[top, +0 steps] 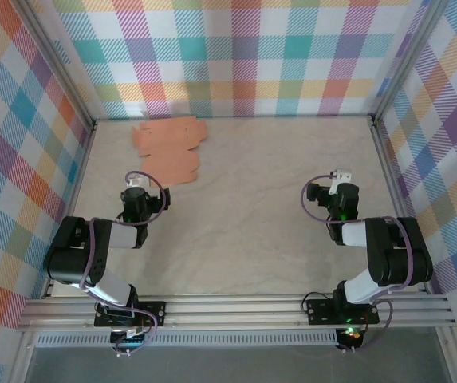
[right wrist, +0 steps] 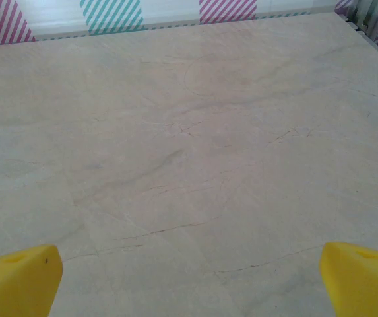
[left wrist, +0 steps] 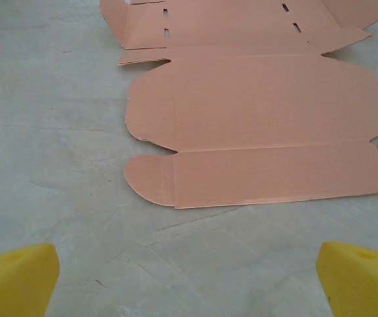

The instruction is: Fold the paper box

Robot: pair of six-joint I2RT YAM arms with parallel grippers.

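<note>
The paper box (top: 170, 149) lies flat at eleven o'clock, not folded yet, while the left gripper (top: 135, 188) and right gripper (top: 340, 177) are wide open and empty.

Paper box (top: 170, 148): salmon-orange card, unfolded die-cut sheet, lies flat on table, far-left area nr back wall. Rounded tabs on near panels, crease lines visible, small slots in far panel (left wrist: 254, 112). Far panel's side flaps slightly raised; rest flat.
</note>
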